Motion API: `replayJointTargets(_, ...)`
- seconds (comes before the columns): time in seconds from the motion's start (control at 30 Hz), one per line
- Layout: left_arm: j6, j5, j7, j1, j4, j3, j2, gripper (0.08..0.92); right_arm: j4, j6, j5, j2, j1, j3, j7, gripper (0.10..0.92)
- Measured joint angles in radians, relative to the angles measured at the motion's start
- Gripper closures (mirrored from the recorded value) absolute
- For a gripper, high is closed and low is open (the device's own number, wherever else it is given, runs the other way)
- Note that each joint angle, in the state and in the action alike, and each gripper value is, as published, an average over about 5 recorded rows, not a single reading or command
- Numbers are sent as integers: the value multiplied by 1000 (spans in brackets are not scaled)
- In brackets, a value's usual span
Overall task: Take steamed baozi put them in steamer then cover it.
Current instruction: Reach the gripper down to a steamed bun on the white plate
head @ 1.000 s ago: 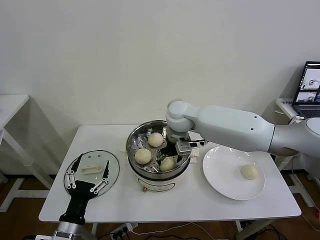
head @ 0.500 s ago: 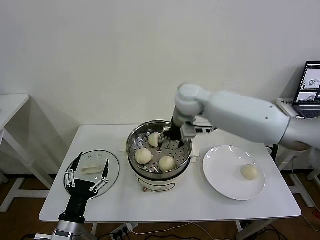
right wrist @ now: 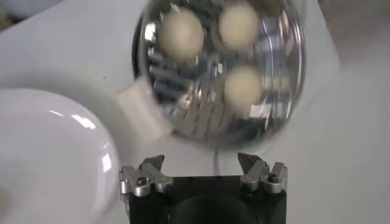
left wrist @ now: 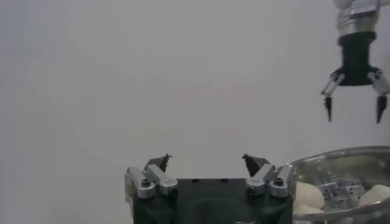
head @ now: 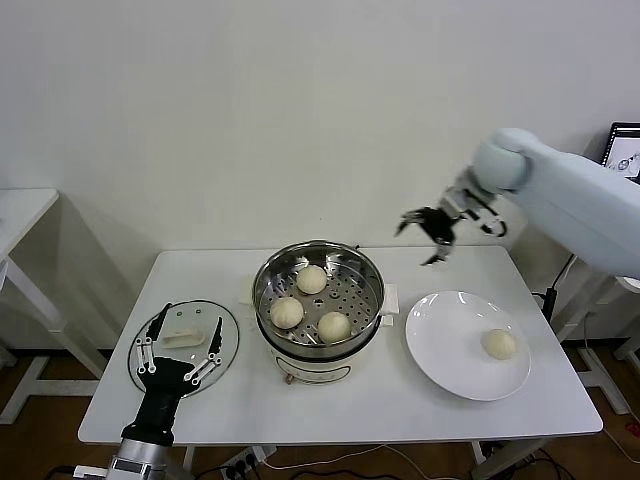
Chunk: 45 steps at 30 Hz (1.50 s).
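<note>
The steel steamer (head: 268, 272) stands mid-table with three cream baozi (head: 311, 279) on its perforated tray; it also shows in the right wrist view (right wrist: 286, 91). A fourth baozi (head: 499, 343) lies on the white plate (head: 445, 345) to the right. My right gripper (head: 427, 234) is open and empty, raised in the air between the steamer and the plate; it shows far off in the left wrist view (left wrist: 354, 105). The glass cover (head: 228, 325) with its white handle lies flat at the table's left. My left gripper (head: 179, 350) is open well above the cover's near edge.
A laptop (head: 622, 165) stands on a side table at the far right. Another white table (head: 20, 210) is at the far left. The white wall is close behind the table.
My right gripper has risen out of the steamer and swung up to the right, empty and open. Three baozi stay in the steamer. The left arm has barely moved.
</note>
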Motion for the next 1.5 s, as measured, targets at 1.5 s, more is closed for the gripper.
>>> replayJointTargets(1.5, 5, -30, -1, 14, -9, -8, 1, 177, -246, -163, -32, -95, -393, 97, 88, 274)
